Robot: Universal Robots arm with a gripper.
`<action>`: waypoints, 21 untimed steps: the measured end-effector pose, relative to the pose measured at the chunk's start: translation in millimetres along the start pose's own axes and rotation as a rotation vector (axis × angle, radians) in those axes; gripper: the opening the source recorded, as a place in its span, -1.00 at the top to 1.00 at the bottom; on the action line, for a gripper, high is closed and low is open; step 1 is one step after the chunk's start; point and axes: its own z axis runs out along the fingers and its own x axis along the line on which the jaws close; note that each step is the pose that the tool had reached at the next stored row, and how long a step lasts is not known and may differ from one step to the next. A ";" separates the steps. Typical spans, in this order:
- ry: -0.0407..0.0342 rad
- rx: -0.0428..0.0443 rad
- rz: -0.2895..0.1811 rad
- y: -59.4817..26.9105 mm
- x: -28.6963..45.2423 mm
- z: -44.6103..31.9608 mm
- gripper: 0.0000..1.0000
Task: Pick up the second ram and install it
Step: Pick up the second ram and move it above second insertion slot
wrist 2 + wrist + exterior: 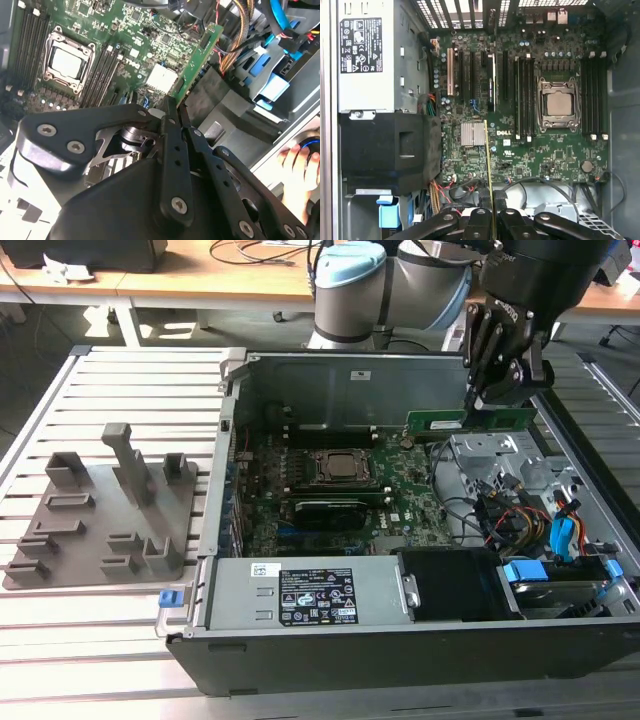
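The second ram (468, 422) is a thin green stick held level above the open computer case, over the far end of the motherboard (390, 490) on the exterior view's right. My gripper (482, 402) comes down from above and is shut on the ram's upper edge. In the second wrist view the ram (197, 57) sticks out edge-on past the closed fingertips (169, 111). In the first wrist view the ram (487, 150) is a thin line running out of the gripper (492, 202) across the board. Empty dark memory slots (525, 95) lie beside the processor socket (559, 104).
A grey power supply (300, 592) and a black shroud (452, 585) line the case's near side. Cables and blue drive parts (545, 535) fill the exterior view's right end. A grey fixture plate (100, 510) lies outside the case. A hand (300, 162) rests at the case edge.
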 end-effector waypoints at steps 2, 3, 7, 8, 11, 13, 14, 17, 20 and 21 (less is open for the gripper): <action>0.0000 -0.0001 0.001 8.3 0.0 0.2 0.73; -0.0002 -0.0001 0.003 17.4 -0.6 0.4 0.73; -0.0004 -0.0003 0.007 32.3 -9.8 1.4 0.73; -0.0003 -0.0003 0.007 33.1 -11.6 2.0 0.73; -0.0003 -0.0003 0.007 34.7 -15.6 3.1 0.73; -0.0002 -0.0003 0.007 38.1 -23.4 3.5 0.73; -0.0003 -0.0003 0.007 40.9 -28.9 3.8 0.73; -0.0003 -0.0002 0.007 45.2 -38.1 4.4 0.73; -0.0002 -0.0003 0.007 49.5 -51.3 5.0 0.73; -0.0004 -0.0003 0.007 50.6 -57.1 5.7 0.73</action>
